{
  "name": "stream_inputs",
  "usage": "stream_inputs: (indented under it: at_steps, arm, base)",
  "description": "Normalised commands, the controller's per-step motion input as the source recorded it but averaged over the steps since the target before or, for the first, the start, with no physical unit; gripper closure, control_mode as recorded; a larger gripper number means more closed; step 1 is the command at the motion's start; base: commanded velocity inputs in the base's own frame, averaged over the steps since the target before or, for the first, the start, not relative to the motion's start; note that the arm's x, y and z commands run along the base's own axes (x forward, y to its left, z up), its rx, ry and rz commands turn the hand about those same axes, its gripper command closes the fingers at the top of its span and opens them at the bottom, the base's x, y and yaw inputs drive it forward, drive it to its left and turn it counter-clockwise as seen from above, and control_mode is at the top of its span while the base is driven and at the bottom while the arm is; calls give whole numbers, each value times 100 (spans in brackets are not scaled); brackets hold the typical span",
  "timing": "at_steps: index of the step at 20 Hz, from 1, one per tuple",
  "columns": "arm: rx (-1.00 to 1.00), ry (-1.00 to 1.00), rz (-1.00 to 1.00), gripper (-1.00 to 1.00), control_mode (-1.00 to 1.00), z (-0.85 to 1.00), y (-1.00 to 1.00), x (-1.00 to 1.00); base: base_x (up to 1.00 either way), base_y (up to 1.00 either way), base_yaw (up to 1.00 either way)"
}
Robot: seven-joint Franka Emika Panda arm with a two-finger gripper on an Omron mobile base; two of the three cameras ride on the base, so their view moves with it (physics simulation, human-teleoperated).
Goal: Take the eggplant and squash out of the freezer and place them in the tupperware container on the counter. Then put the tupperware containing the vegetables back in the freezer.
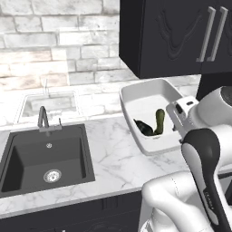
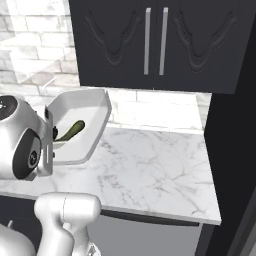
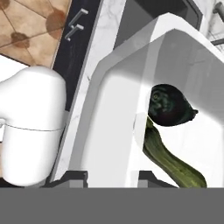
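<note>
Your arm is glossy white with rounded, bulbous links and a long black inset panel; the wrist housing carries a dark oval patch, perhaps a joint cover.

The white tupperware container is held by the gripper above the marble bench, right of the black sink and below the dark wall cabinets. Inside it, the dark eggplant and the long green squash are lying touching each other near one end wall.
</note>
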Motion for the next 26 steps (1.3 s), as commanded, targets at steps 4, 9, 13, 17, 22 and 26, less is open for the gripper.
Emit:
stream_inputs:
  at_steps: [4, 9, 13, 17, 22, 26]
  arm:
    - [0, 0, 0, 100, -100, 20, -4, -14]
    - [0, 0, 0, 100, 100, 2, -1, -6]
    - [0, 0, 0, 100, 100, 0, 0, 0]
    - [0, 0, 0, 100, 100, 0, 0, 0]
    - [0, 0, 0, 100, 100, 0, 0, 0]
    - [0, 0, 0, 100, 100, 0, 0, 0]
  base:
    - [0, 0, 0]
    - [0, 0, 0]
    - [-26, -3, 0]
    - [-94, -26, -3]
    - [-98, -41, -7]
    - [-96, -78, -6]
